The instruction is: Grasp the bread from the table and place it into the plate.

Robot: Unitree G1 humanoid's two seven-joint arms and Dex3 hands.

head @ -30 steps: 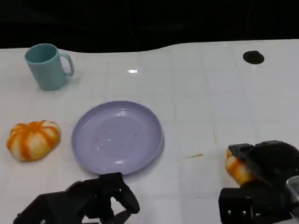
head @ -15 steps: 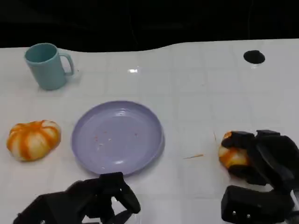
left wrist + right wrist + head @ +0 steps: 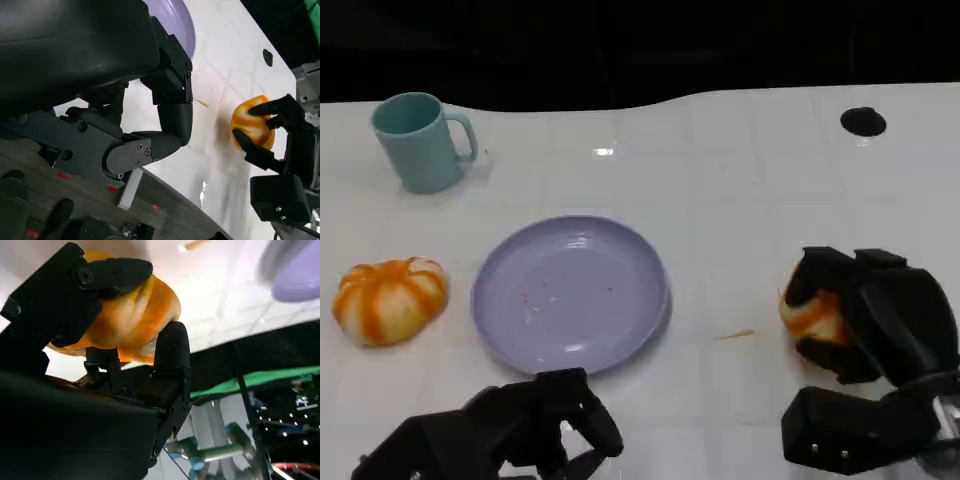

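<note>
An orange-and-white bread roll [image 3: 807, 312] is gripped by my right hand [image 3: 865, 315] at the right of the table, lifted a little off the surface; the right wrist view shows the roll [image 3: 127, 320] clamped between my fingers [image 3: 170, 347]. The lilac plate [image 3: 505, 315] lies at the table's middle, left of that hand. A second bread, pumpkin-shaped with orange stripes [image 3: 388, 299], lies left of the plate. My left hand [image 3: 535, 425] hovers by the near edge below the plate, fingers curled with nothing in them; the left wrist view shows it [image 3: 165, 107] and the held roll [image 3: 252, 127].
A teal mug [image 3: 420, 141] stands at the back left. A dark round hole [image 3: 863, 122] marks the table's back right. A small orange crumb streak [image 3: 735, 334] lies between plate and right hand. The table's far edge meets a dark background.
My right hand has risen and moved left and away from me with the roll in its grip. The left hand has stayed put.
</note>
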